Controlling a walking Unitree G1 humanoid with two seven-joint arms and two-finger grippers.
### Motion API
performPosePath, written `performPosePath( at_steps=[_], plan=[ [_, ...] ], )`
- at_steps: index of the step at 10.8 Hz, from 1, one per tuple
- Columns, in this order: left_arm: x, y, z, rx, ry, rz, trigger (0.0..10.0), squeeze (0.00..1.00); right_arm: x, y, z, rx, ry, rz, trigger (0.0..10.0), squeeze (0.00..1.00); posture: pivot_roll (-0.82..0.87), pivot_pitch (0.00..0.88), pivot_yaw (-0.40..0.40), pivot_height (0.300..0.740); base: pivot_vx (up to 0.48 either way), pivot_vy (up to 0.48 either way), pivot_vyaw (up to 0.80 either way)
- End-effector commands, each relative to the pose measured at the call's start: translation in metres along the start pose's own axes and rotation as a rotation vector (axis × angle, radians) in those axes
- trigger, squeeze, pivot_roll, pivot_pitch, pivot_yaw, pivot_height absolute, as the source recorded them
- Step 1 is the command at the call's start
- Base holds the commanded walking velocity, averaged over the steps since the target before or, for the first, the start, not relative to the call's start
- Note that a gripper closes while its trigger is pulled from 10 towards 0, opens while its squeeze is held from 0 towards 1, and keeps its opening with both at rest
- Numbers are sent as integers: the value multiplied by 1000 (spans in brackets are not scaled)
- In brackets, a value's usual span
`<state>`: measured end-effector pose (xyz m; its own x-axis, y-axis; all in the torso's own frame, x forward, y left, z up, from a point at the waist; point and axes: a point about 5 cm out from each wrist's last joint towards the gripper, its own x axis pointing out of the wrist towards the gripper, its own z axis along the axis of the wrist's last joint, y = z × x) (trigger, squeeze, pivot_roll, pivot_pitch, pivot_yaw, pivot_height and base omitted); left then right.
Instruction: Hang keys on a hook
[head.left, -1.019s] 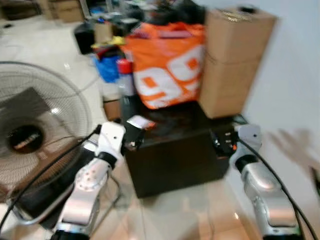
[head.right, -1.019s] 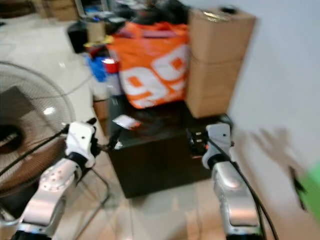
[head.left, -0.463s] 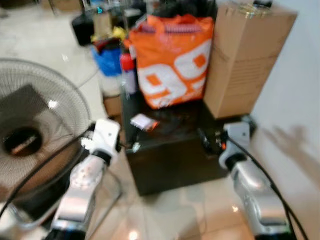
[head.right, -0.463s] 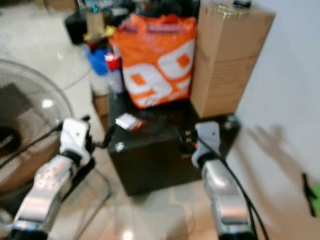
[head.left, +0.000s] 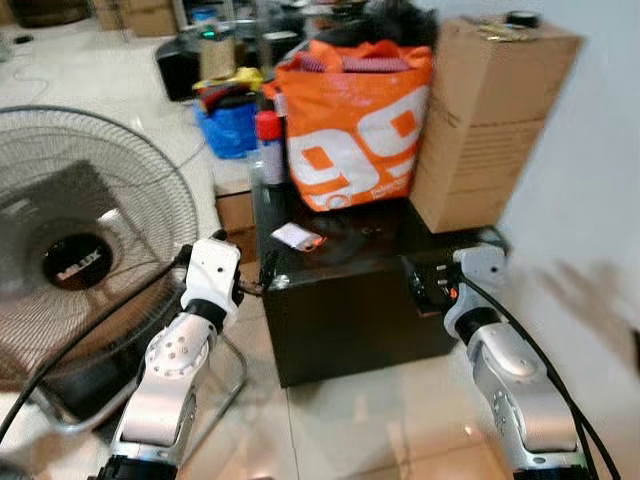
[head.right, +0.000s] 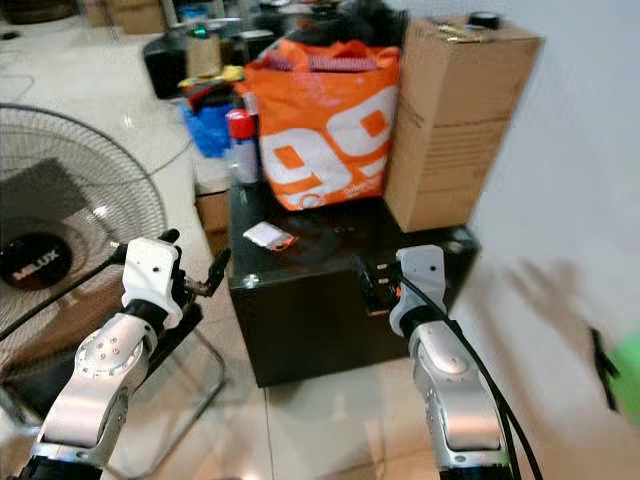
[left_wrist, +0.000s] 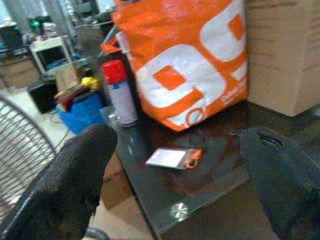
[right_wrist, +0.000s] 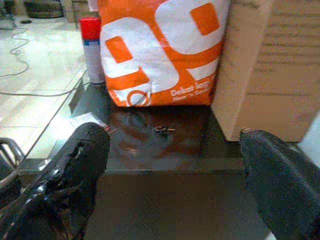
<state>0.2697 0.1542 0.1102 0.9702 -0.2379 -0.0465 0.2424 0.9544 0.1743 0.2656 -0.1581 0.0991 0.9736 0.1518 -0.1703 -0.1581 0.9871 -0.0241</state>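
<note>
Head stereo pair looks forward and down from above onto a low black cabinet (head.left: 350, 300); both eyes take in the same spread, the orange bag (head.left: 357, 125), cardboard box (head.left: 487, 120), fan (head.left: 80, 260) and tiled floor, with the right eye view shifted slightly sideways. Left wrist view sits low and near the cabinet's corner, facing across its glossy top between its own two black fingers (left_wrist: 70, 175) toward the bag, a red-capped spray can (left_wrist: 119, 92) and a small card (left_wrist: 172, 157). Right wrist view looks level along the cabinet front edge, close, facing bag and box; it shares bag, can and card with the left wrist view.
</note>
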Motion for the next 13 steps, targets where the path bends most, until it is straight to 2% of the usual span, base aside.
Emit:
performPosePath(
  at_steps=[1, 7, 10, 13],
  plan=[
    [-1, 0, 1, 7, 4, -9, 10000, 1000, 1, 0, 2, -7, -8, 0, 10000, 1000, -25, 0, 48, 740, 266, 0, 0],
    [-2, -1, 1, 10, 13, -49, 10000, 1000, 1, 1, 3, -16, -11, 21, 10000, 1000, -25, 0, 48, 740, 296, 0, 0],
    [-2, 0, 1, 12, 12, -37, 10000, 1000, 2, 1, 4, -26, -14, 19, 10000, 1000, -25, 0, 46, 740, 314, 0, 612],
    [-1, 0, 1, 8, 11, -33, 10000, 1000, 3, 1, 4, -34, -14, 15, 10000, 1000, -23, 0, 42, 740, 309, 0, 0]
  ],
)
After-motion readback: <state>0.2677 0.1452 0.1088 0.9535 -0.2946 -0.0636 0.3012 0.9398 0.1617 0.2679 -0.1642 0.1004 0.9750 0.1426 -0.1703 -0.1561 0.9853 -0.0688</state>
